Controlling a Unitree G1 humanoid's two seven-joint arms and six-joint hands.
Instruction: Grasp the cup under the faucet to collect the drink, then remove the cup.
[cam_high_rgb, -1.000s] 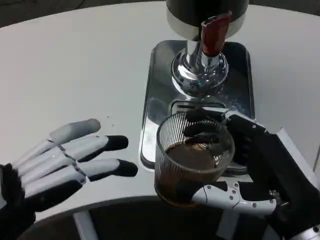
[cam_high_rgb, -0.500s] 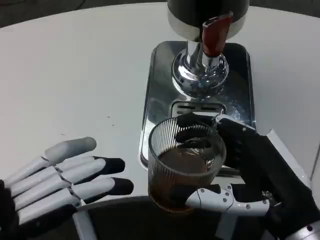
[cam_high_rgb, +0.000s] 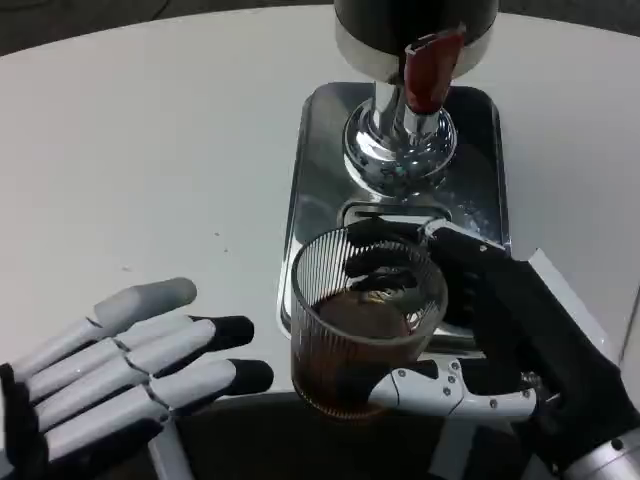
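The right hand (cam_high_rgb: 500, 340) wraps its fingers around a ribbed glass cup (cam_high_rgb: 365, 320) of dark drink, at the near edge of the steel drip tray (cam_high_rgb: 320, 160), below the red-handled faucet (cam_high_rgb: 428, 65). The left hand (cam_high_rgb: 120, 370) is held open in the air above the white table (cam_high_rgb: 150, 150), fingers straight and slightly apart, holding nothing.

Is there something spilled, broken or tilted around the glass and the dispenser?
Nothing stands out. The ribbed glass cup is upright in the right robot hand, with the dark drink inside it. No dark drink is visible on the metal drip tray or the white table.
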